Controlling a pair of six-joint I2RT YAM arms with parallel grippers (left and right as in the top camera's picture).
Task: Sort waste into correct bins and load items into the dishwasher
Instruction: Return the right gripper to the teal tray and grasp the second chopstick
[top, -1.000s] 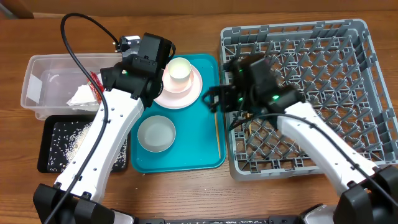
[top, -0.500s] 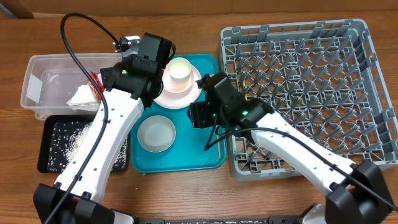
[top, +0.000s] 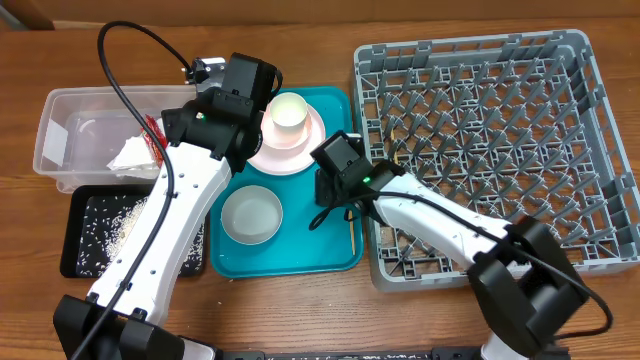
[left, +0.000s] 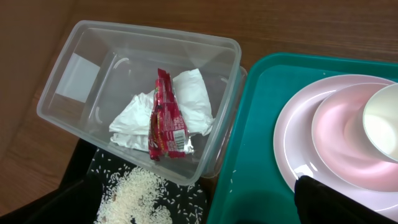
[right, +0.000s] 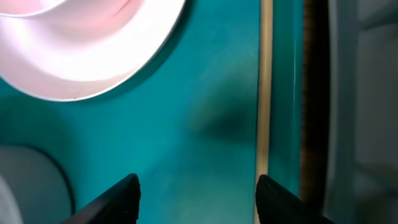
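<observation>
— Wooden worktop (top: 300, 300), teal tray (right: 217, 81) on it. Is the right gripper (right: 199, 199) holding anything?
— No, its jaws stand partly apart over the tray, empty; the chopstick (right: 265, 93) lies just beside one finger, toward the grey rack (right: 360, 93).

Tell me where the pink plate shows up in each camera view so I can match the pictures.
Overhead: the pink plate is upper centre, at the top end of the teal tray, with the cream cup on it.
Left wrist: the plate is at the right edge, partly cut off.
Right wrist: the plate fills the top left corner, cut off.
Shared landmark: the teal tray under the plate in all three views.
</observation>
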